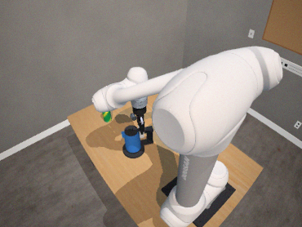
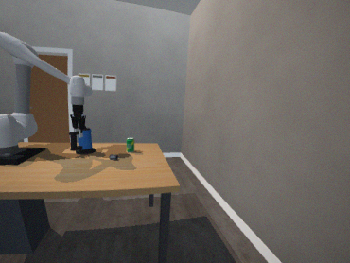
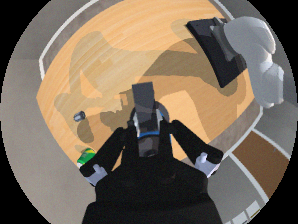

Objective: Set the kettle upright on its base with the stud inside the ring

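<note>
The blue kettle (image 1: 131, 141) stands upright on its round black base (image 1: 134, 154) in the middle of the wooden table. It also shows in the exterior view (image 2: 85, 140), on the base (image 2: 85, 150). My gripper (image 1: 143, 129) comes down from above at the kettle's right side and is shut on the kettle's black handle (image 1: 148, 135). In the wrist view the gripper (image 3: 148, 137) closes around the handle (image 3: 145, 111), with a blue strip of the kettle (image 3: 147, 137) between the fingers. The stud and the ring are hidden under the kettle.
A green can (image 1: 106, 116) stands at the table's far side; it also shows in the exterior view (image 2: 130, 145). A small dark object (image 2: 113, 157) lies between the can and the kettle. The arm's black mounting plate (image 3: 216, 46) sits at the table's other end.
</note>
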Robot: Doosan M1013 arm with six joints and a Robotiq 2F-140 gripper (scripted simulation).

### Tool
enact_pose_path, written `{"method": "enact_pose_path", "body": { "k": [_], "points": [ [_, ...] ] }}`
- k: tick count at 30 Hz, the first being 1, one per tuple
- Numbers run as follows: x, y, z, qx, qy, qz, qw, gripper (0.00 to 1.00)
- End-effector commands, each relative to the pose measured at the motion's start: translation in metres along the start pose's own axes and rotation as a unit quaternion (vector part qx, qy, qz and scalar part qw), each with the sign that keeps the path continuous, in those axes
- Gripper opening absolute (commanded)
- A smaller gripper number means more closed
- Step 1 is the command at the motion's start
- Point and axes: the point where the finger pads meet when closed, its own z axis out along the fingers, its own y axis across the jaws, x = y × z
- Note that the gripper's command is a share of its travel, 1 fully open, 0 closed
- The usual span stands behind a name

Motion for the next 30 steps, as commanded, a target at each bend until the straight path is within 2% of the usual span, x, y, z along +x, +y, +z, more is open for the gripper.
{"method": "enact_pose_path", "body": {
  "k": [1,30],
  "points": [
    [-0.0003,-0.0003,0.0009,0.000,0.000,0.000,1.000,0.10],
    [-0.0003,-0.0003,0.0046,0.000,0.000,0.000,1.000,0.10]
  ]
}}
